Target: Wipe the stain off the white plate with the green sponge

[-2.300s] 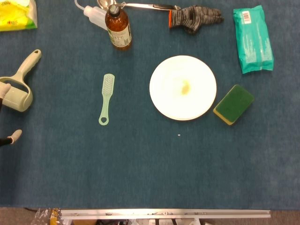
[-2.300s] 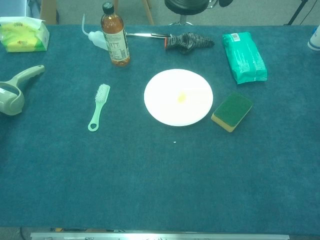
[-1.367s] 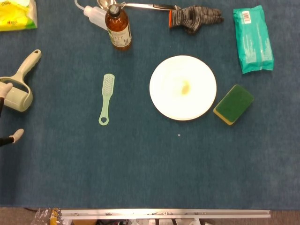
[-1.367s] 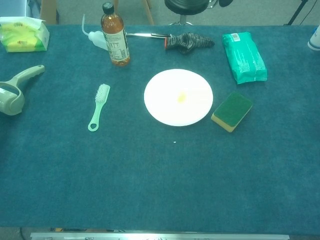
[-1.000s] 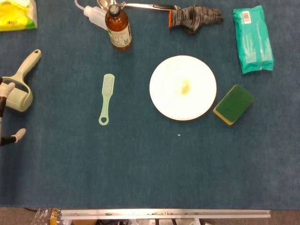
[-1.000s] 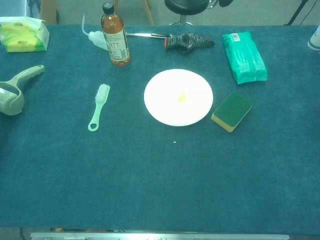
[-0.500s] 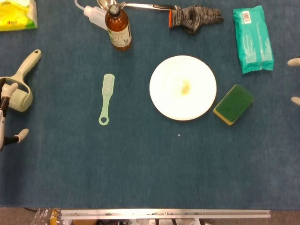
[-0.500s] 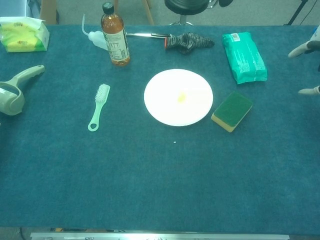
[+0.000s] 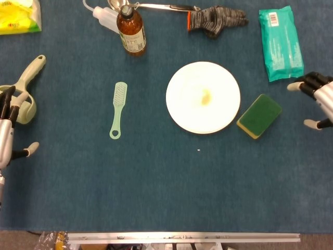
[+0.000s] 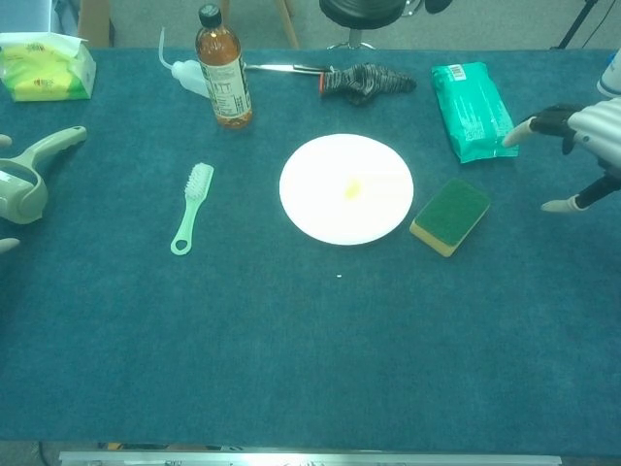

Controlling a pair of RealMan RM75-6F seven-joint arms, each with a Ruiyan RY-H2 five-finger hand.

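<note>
The white plate [image 9: 203, 97] [image 10: 345, 188] lies mid-table with a small yellow stain [image 9: 206, 96] [image 10: 353, 187] near its centre. The green sponge [image 9: 259, 115] [image 10: 450, 215], yellow underneath, lies just right of the plate, touching nothing. My right hand [image 9: 318, 99] [image 10: 579, 143] hovers at the right edge, fingers spread and empty, a short way right of the sponge. At the left edge my left hand [image 9: 7, 133] is also empty with fingers apart, far from the plate; the chest view shows only its fingertips [image 10: 6, 245].
A lint roller [image 9: 22, 94] lies by the left hand. A pale green brush [image 9: 118, 110] lies left of the plate. At the back are a brown bottle [image 9: 130, 29], squeeze bottle [image 9: 104, 17], spoon [image 9: 161, 7], grey glove [image 9: 214, 20] and teal wipes pack [image 9: 280, 42]; yellow tissue pack [image 9: 18, 15] far left.
My right hand has come in from the right edge toward the sponge. The left hand has slid further into view beside the lint roller. Plate and sponge have not moved.
</note>
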